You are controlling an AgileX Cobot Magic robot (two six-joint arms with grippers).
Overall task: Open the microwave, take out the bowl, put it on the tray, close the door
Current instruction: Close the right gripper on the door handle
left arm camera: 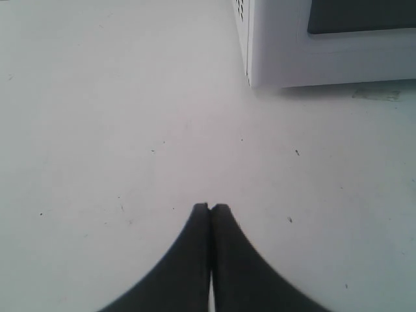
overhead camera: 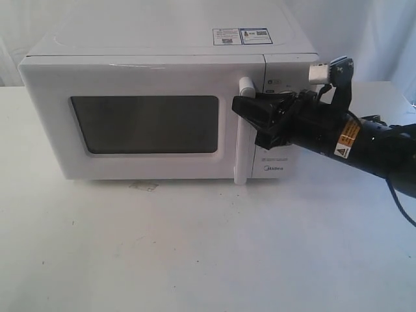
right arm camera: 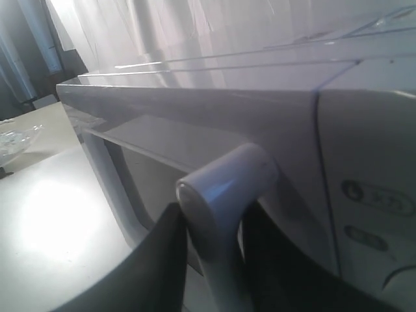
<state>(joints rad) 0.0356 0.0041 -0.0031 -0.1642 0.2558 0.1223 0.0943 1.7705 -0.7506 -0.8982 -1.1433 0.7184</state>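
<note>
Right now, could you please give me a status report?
Right gripper around handle, clamp unclear. Left gripper shut, empty, above table. Door closed. No obstruction seen.

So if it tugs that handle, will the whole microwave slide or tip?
Probably no tipping: the microwave is wide, low and flat on the table. It might slide slightly, since that surface looks smooth. The handle, in the right gripper, looks rigid.

The microwave (overhead camera: 162,71) has the grey word "Midea" (overhead camera: 272,172) low on its right panel. Two stickers (overhead camera: 242,36) sit on its top, with print too small to read. The right arm (overhead camera: 380,149) has a yellow label (overhead camera: 346,141) with a warning triangle.
</note>
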